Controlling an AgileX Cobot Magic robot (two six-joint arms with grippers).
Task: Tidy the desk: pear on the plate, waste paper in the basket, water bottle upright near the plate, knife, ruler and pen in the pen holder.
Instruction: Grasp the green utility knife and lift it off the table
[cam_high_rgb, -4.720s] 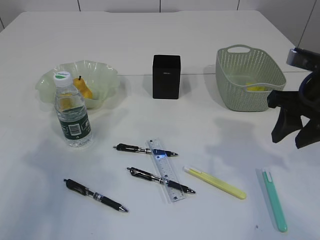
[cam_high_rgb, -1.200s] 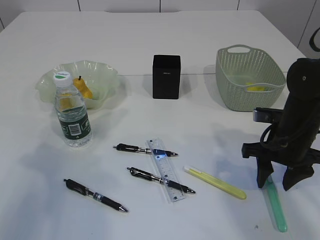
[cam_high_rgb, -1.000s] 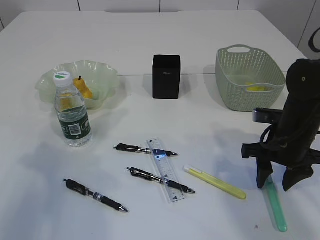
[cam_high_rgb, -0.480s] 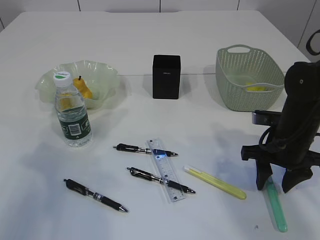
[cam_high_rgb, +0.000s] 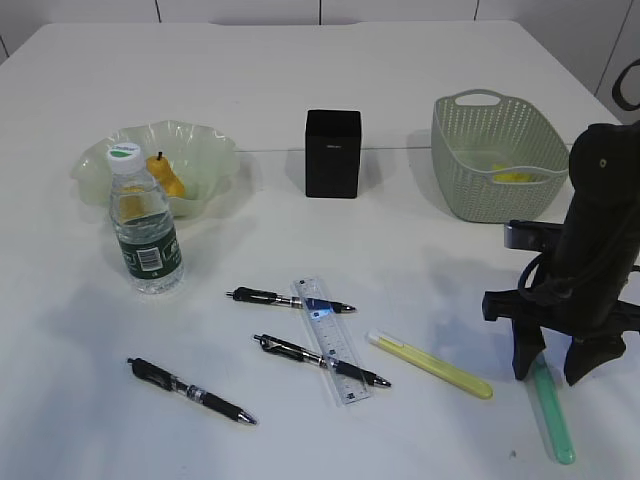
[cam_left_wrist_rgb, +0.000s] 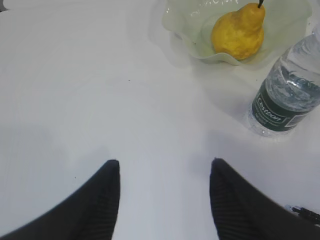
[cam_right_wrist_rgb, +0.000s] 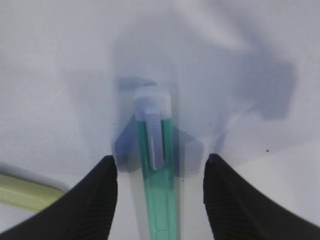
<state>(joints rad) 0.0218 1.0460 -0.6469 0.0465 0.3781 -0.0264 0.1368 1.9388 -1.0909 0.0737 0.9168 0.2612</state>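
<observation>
right gripper (cam_high_rgb: 556, 375) has dropped from beside the basket to straddle the slim teal-green plastic knife (cam_right_wrist_rgb: 159, 175) | jaws apart, not yet clamped | left gripper (cam_left_wrist_rgb: 165, 192) idle, apart | knife pickup imminent

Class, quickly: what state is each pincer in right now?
Left pincer: open, holding nothing.
Right pincer: open, straddling the green pen, not yet gripping.

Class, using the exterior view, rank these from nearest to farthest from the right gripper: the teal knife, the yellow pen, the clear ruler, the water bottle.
1. Teal plastic knife, lying between the right gripper's open fingers.
2. Yellow pen, just to its left.
3. Clear plastic ruler, mid-desk.
4. Green-labelled clear water bottle, far left, beside the plate.
</observation>
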